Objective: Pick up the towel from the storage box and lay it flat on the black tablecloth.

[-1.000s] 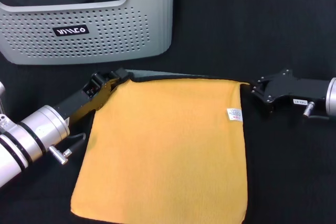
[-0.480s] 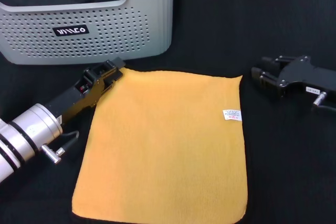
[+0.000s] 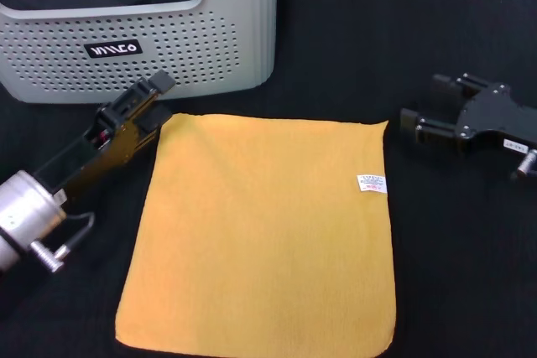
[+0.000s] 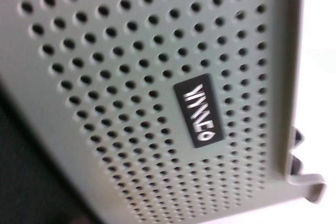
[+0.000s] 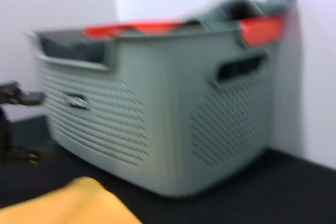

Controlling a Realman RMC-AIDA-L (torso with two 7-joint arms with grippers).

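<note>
Black tablecloth [image 3: 436,249] carries towel [image 3: 264,232] flat, yellow up; storage box [image 3: 168,56] far-left corner; left gripper [image 3: 138,106], right gripper [image 3: 419,127] both spread, empty

Yellow-orange towel [image 3: 264,228] lies flat, tag up, on the black tablecloth [image 3: 377,48], just before the grey perforated storage box [image 3: 176,56].

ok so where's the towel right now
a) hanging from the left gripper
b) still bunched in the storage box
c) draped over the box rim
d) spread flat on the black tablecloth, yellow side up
d: the towel lies spread out on the black tablecloth in front of the storage box, yellow face up, with the left gripper and right gripper both off it.
</note>
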